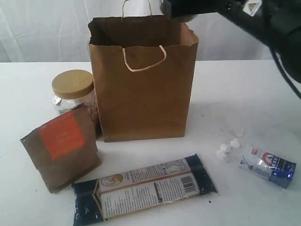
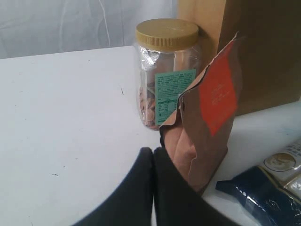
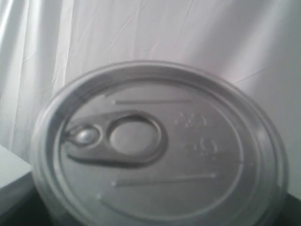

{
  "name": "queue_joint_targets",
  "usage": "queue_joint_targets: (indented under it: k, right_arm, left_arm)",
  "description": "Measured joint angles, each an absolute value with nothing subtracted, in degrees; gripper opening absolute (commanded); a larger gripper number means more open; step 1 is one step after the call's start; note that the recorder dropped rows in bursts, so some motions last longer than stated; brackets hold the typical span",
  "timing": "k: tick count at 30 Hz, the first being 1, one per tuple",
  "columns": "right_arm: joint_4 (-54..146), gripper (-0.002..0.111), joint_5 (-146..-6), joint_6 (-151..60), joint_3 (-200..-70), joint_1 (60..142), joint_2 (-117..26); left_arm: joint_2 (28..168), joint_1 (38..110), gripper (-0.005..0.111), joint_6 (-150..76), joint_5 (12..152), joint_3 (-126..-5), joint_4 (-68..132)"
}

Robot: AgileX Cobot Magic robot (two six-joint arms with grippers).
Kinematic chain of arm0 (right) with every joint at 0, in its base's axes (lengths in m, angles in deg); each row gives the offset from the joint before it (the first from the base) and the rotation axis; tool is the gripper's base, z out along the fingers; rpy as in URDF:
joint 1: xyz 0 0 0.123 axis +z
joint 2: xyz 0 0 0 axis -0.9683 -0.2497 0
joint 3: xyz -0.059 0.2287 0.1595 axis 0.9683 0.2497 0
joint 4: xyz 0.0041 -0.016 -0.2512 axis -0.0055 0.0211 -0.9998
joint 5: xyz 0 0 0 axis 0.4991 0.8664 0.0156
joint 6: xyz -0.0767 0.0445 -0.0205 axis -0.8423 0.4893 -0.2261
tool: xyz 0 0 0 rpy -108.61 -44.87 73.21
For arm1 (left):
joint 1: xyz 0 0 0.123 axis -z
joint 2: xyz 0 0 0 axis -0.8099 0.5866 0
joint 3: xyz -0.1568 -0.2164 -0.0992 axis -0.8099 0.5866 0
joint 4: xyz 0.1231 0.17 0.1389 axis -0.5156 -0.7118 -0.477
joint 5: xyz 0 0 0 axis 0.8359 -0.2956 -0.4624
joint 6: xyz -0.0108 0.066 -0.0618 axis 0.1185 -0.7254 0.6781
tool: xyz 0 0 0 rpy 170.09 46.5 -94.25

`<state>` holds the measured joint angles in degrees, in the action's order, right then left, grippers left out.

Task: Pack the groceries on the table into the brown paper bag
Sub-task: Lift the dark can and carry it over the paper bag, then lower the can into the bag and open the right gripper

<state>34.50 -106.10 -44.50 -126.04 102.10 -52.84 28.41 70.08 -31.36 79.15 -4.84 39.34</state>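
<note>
The brown paper bag (image 1: 141, 94) stands upright and open-topped at the middle of the table (image 1: 244, 89). My right gripper (image 1: 188, 8) hangs over its rim, shut on the silvery can (image 3: 155, 150); the can's pull-tab lid fills the right wrist view. To the bag's left stands the gold-lidded jar (image 1: 73, 89), with the brown pouch with the orange label (image 1: 61, 146) in front of it. The long dark-blue packet (image 1: 146, 188) lies flat at the front. Over at the right lies the small blue-silver packet (image 1: 268, 167). My left gripper (image 2: 153, 153) is shut and empty, above the table, short of the pouch (image 2: 207, 122). The yellow bottle is out of view.
Several small white pieces (image 1: 228, 148) lie on the table between the bag and the small packet. A white curtain hangs behind the table. In the left wrist view the jar (image 2: 164, 70) stands just behind the pouch, against the bag (image 2: 268, 47).
</note>
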Motion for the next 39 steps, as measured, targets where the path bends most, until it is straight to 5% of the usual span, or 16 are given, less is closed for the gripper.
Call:
queue_joint_targets:
  k: [25, 28, 34, 39]
  right_arm:
    - [32.94, 0.002, -100.42, -41.51, -140.26, 111.15, -70.31]
    - [32.94, 0.012, -98.63, -41.51, -140.48, 111.40, -70.70]
    - [32.94, 0.058, -96.70, -41.51, -140.47, 111.49, -71.10]
    - [32.94, 0.064, -96.70, -41.51, -140.47, 111.49, -71.10]
  left_arm:
    - [28.41, 70.08, 0.000, -31.36, 79.15, -4.84, 39.34]
    - [28.41, 70.08, 0.000, -31.36, 79.15, -4.84, 39.34]
    - [28.41, 70.08, 0.000, -31.36, 79.15, -4.84, 39.34]
    - [28.41, 70.08, 0.000, -31.36, 79.15, -4.84, 39.34]
